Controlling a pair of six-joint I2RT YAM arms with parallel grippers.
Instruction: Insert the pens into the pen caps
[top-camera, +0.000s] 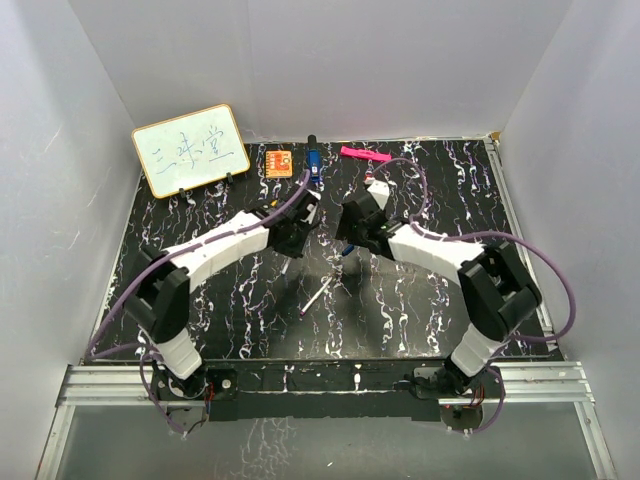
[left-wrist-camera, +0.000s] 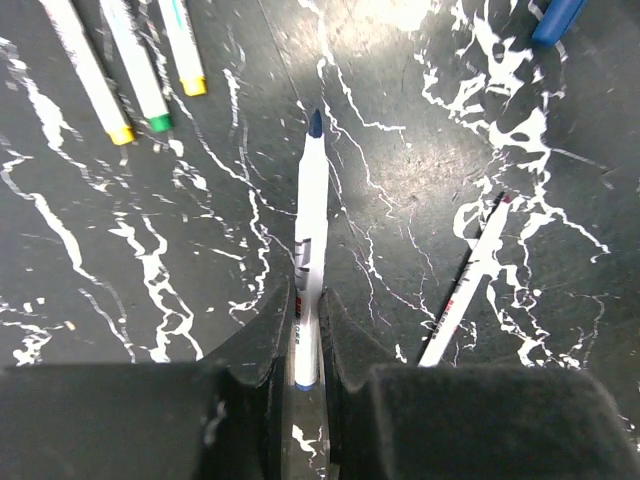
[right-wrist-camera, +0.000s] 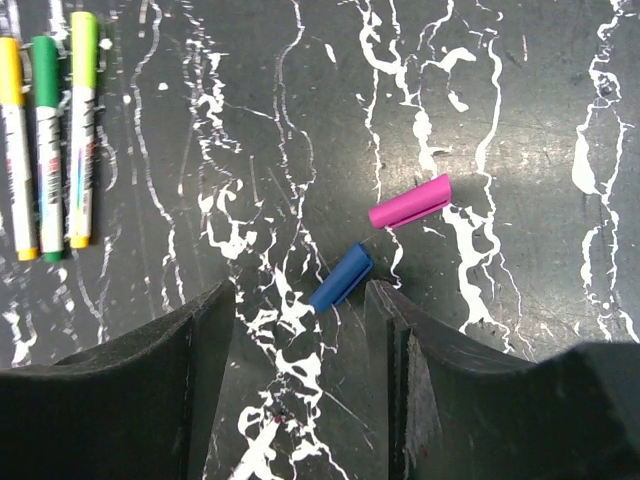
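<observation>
My left gripper (left-wrist-camera: 308, 300) is shut on the rear of a white pen (left-wrist-camera: 311, 230) with a bare blue tip that points away from me over the mat. A second uncapped white pen (left-wrist-camera: 470, 285) lies on the mat to its right; it also shows in the top view (top-camera: 320, 293). My right gripper (right-wrist-camera: 300, 295) is open, low over the mat, with a blue cap (right-wrist-camera: 340, 278) lying just ahead between its fingertips. A magenta cap (right-wrist-camera: 410, 201) lies just beyond it. Three pens (right-wrist-camera: 48, 140) with yellow, green and light-green caps on lie side by side at the upper left.
At the back of the black marbled mat (top-camera: 200, 330) stand a small whiteboard (top-camera: 190, 150), an orange square block (top-camera: 279, 162), a blue block-like object (top-camera: 313, 165) and a thick pink marker (top-camera: 365, 155). White walls enclose the table on three sides.
</observation>
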